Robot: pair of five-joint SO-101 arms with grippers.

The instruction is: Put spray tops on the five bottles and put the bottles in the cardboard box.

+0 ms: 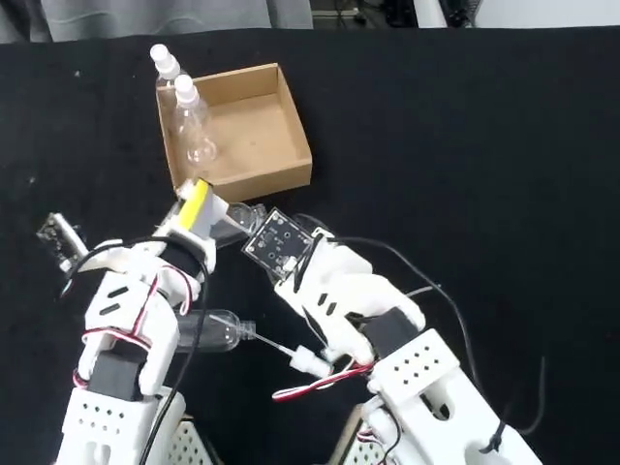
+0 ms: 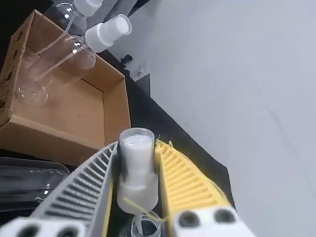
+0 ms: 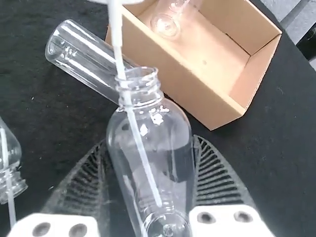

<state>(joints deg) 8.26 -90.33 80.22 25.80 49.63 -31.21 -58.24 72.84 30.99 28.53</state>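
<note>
My left gripper point(image 2: 137, 148), one finger yellow and one grey, is shut on a white spray top point(image 2: 136, 173). The top's thin tube point(image 3: 129, 113) runs down into the open neck of a clear bottle point(image 3: 150, 163). My right gripper point(image 3: 150, 148) is shut on that bottle's body. In the high view the two grippers point(image 1: 201, 199) point(image 1: 242, 218) meet just in front of the cardboard box point(image 1: 291, 145). Two bottles with spray tops point(image 1: 167, 68) point(image 1: 191, 111) stand in the box's left part.
An uncapped bottle point(image 3: 84, 54) lies against the box's near wall. Another clear bottle point(image 1: 215, 329) lies between the arms, with a loose spray top point(image 1: 312, 361) whose tube runs in through the neck. Cables trail on the black cloth to the right of the arms.
</note>
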